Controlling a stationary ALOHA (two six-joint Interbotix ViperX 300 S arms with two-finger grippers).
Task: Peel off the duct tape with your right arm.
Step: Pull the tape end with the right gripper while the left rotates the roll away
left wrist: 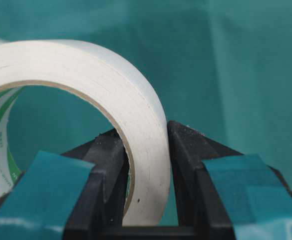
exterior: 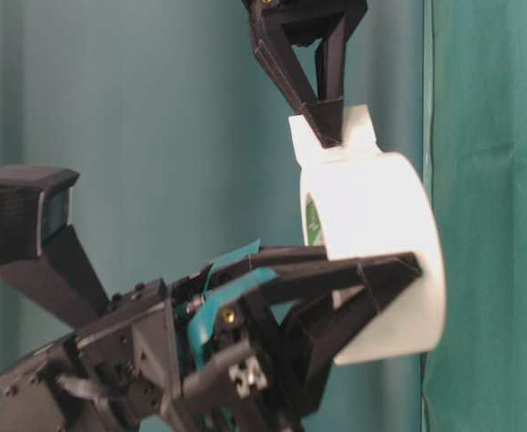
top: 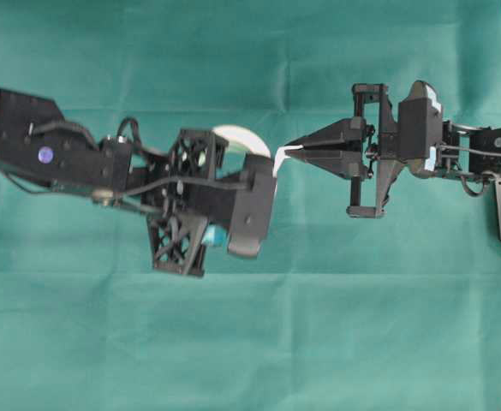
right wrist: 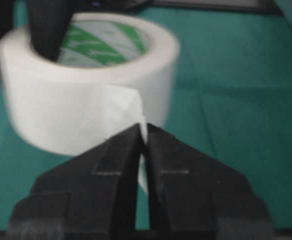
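The right arm's fingers (right wrist: 145, 137), pinched shut on the loose strip end (top: 281, 159), sit just beside the duct tape (exterior: 380, 252), apparently lifted, whose wall the left fingers (left wrist: 183, 165) clamp.

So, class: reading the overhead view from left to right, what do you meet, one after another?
Left arm → duct tape, mostly hidden under that arm's wrist → loose white strip end pinched in the fingers → right gripper → right arm, all over the green cloth.
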